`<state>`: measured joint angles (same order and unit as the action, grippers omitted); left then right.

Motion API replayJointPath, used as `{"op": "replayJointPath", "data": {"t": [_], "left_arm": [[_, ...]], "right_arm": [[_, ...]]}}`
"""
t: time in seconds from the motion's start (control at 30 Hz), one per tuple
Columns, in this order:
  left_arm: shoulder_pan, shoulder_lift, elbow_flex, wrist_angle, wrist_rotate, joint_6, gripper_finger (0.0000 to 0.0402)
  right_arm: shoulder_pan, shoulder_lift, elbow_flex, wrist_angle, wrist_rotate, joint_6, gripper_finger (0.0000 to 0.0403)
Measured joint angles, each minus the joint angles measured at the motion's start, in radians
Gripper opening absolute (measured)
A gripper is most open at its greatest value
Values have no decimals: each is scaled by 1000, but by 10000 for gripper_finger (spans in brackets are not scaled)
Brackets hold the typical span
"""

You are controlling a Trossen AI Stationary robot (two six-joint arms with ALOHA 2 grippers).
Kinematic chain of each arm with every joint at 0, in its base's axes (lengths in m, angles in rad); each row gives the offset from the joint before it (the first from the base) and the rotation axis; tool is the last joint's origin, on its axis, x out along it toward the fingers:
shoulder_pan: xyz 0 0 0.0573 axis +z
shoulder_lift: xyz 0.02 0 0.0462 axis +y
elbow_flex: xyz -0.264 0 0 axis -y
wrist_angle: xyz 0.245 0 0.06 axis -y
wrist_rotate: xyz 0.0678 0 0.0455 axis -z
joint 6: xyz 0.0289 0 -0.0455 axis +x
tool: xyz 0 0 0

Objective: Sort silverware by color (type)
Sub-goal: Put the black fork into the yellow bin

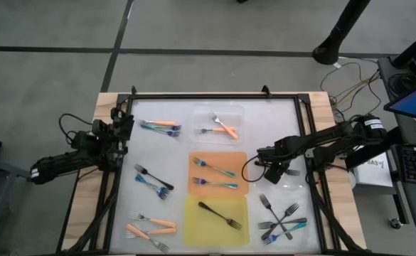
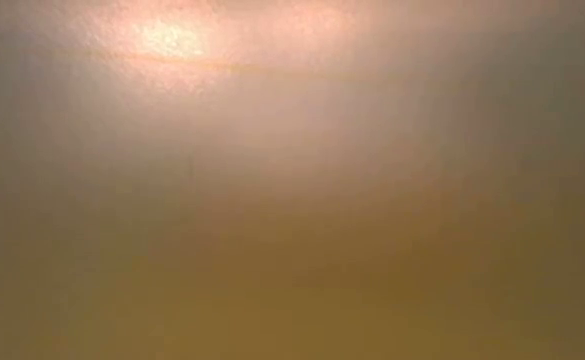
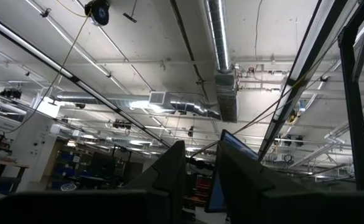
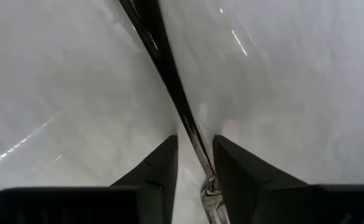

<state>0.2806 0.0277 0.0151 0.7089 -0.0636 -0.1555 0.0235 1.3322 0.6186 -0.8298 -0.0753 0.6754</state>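
Forks lie in groups on the white table: teal and orange ones [image 1: 161, 126] at the far left, black and teal [image 1: 154, 181] at mid-left, orange ones [image 1: 151, 226] at the near left, and a crossed black and teal pile [image 1: 282, 220] at the near right. My right gripper [image 1: 272, 167] [image 4: 194, 155] hangs over the table to the right of the orange tray, open a little around a black fork [image 4: 163, 62]. My left gripper [image 1: 122, 131] [image 3: 200, 162] waits shut at the table's left edge, facing the ceiling. The low view shows only a blur. My right gripper has the black fork between its two parted fingers, coming from above and pointing down. The fingers sit near one end of the fork [image 4: 200, 163]. The long dark shaft runs away from them over the white table. I cannot tell whether the fork is lifted clear.
Orange forks lie in the clear tray [image 1: 237, 112] at the far centre. The orange tray [image 1: 243, 158] holds two teal forks, and the yellow tray [image 1: 193, 231] nearest me holds one black fork. A black frame [image 1: 304, 142] rims the table. Cables and a laptop lie off to the right.
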Motion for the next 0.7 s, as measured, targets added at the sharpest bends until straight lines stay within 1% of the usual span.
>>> {"op": "replayJointPath", "data": {"t": [0.23, 0.37, 0.47, 0.6, 0.7], "left_arm": [[0, 0, 0, 0, 0, 0, 75], [0, 0, 0, 0, 0, 0, 75], [0, 0, 0, 0, 0, 0, 75], [0, 0, 0, 0, 0, 0, 75], [0, 0, 0, 0, 0, 0, 75]], "right_arm": [[0, -22, -1, 12, -3, 33, 16], [0, -40, -3, 12, -2, 55, 12], [-1, -68, -5, 24, 26, 79, 11], [-1, -132, -1, 18, 31, 110, 10], [1, -187, 23, 11, 68, 118, 10]]}}
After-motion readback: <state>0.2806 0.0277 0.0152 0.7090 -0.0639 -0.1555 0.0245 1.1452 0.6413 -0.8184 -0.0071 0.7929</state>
